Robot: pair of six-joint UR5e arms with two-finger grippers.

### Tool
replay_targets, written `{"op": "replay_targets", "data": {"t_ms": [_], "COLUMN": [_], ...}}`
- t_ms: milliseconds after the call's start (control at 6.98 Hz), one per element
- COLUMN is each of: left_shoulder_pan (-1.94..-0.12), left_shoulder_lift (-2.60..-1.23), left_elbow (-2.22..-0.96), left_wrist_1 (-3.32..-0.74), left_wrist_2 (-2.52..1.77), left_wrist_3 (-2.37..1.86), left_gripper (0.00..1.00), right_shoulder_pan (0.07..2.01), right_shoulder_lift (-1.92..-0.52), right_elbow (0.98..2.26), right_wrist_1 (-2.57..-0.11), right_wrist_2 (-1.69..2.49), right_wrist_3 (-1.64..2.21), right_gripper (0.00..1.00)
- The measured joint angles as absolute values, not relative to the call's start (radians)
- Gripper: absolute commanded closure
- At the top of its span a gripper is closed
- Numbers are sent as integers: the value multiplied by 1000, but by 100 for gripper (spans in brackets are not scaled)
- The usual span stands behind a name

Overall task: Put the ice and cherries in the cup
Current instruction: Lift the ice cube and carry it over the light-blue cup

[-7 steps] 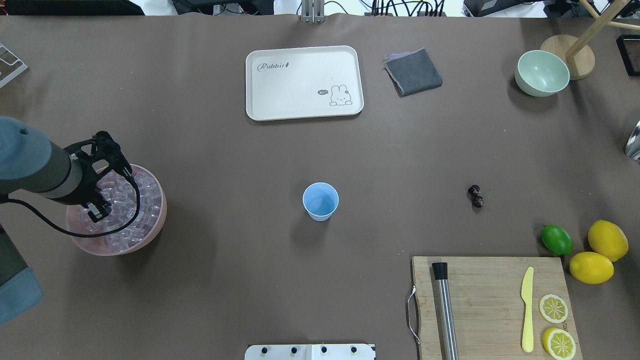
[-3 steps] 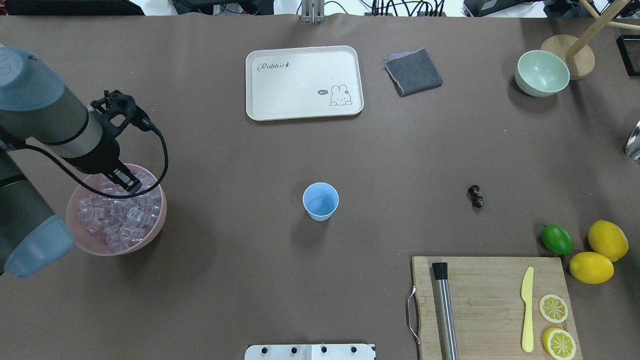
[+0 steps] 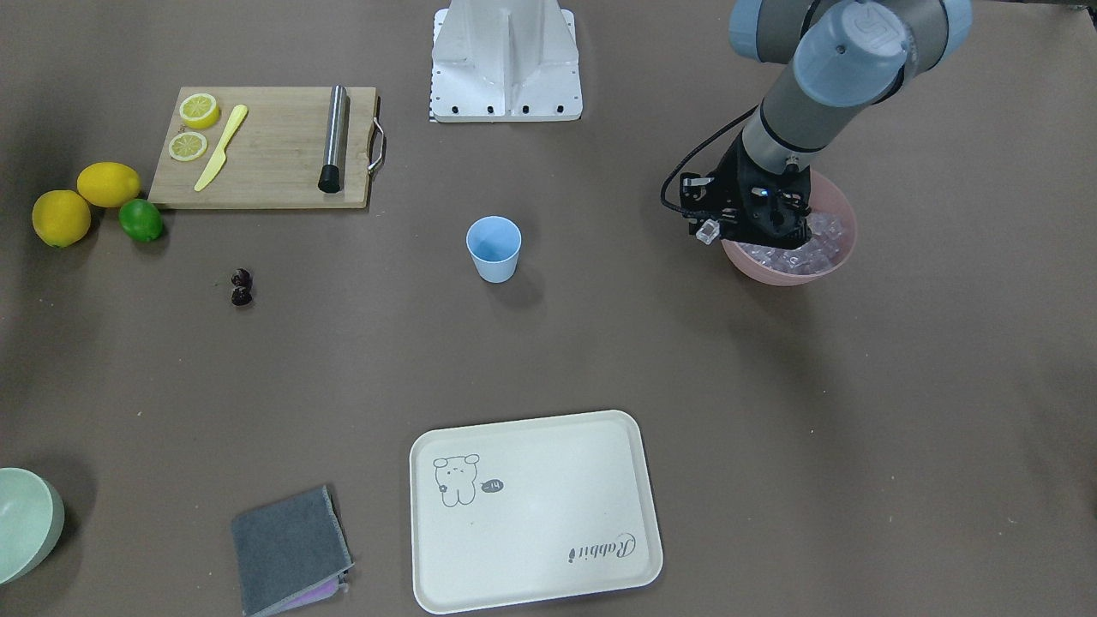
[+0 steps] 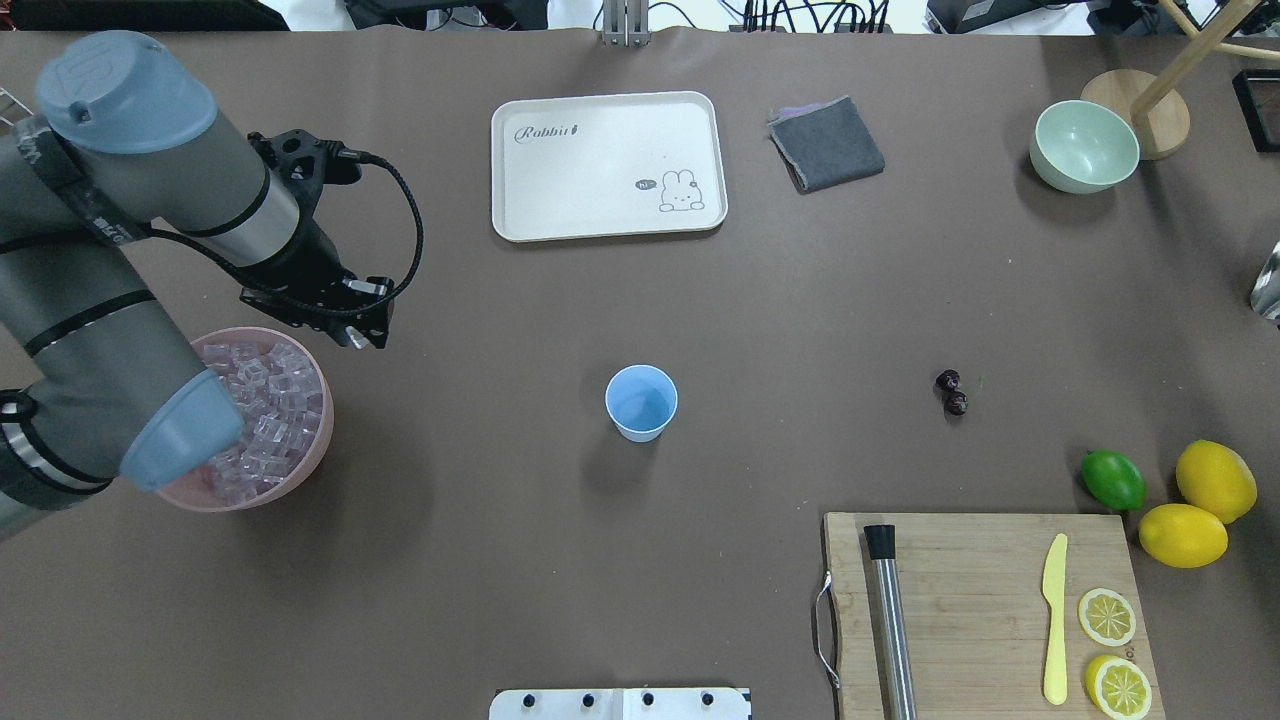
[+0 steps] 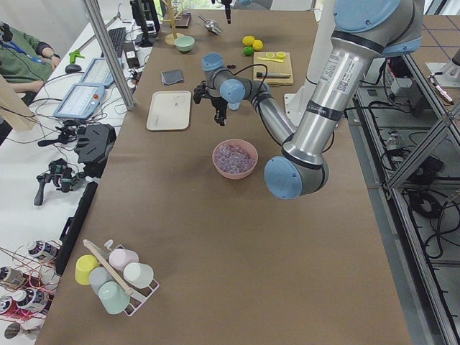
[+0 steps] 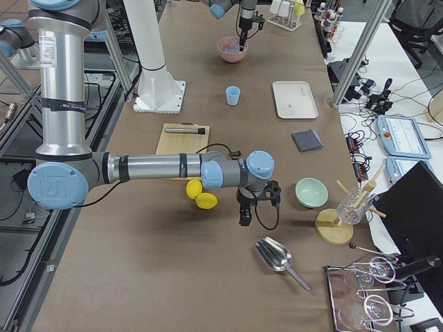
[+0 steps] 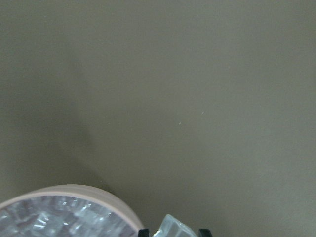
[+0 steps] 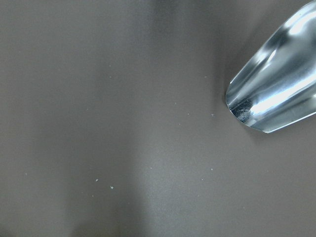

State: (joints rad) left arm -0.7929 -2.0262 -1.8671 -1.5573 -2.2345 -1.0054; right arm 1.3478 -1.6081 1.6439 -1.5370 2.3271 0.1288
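Note:
The light blue cup [image 4: 641,402] stands upright mid-table and also shows in the front view [image 3: 494,248]. The ice [image 4: 265,415] fills a pink bowl [image 4: 318,452] at the left. My left gripper [image 4: 362,338] hangs just beyond the bowl's rim on the cup side, shut on one ice cube [image 3: 706,231], which also shows between the fingertips in the left wrist view [image 7: 173,228]. The cherries [image 4: 951,392] lie on the table right of the cup. My right gripper [image 6: 243,220] shows only in the left and right side views, far from the cup; I cannot tell its state.
A cream tray [image 4: 608,165] and a grey cloth [image 4: 827,143] lie at the back. A green bowl [image 4: 1084,146] sits back right. A cutting board [image 4: 985,610] holds a muddler, a knife and lemon slices. A lime [image 4: 1112,479] and lemons lie beside it. A metal scoop [image 8: 276,94] lies by the right gripper.
My left gripper has risen out of the pink bowl and moved right, past its rim toward the cup, with an ice cube in it.

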Motion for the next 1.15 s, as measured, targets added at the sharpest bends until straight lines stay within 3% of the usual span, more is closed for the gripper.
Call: {"op": "replay_targets", "data": {"t_ms": [430,1147], "left_shoulder_pan": [-753,-573], "left_shoulder_lift": [-2076,-2227], "left_elbow": [-1667,-1610], "left_wrist_1": [-2019,-2174], "left_wrist_2": [-2254,-2136], "left_wrist_3": [-1639,-2116], "left_gripper": [89,89], "right_shoulder_pan": [1338,1328], "right_shoulder_lift": [-1602,-1600], "right_elbow": [1644,1646], "right_wrist_1": [-1536,-1535], "right_wrist_2": [2325,2327], "right_wrist_3": [128,127], "right_gripper": [0,0]}}
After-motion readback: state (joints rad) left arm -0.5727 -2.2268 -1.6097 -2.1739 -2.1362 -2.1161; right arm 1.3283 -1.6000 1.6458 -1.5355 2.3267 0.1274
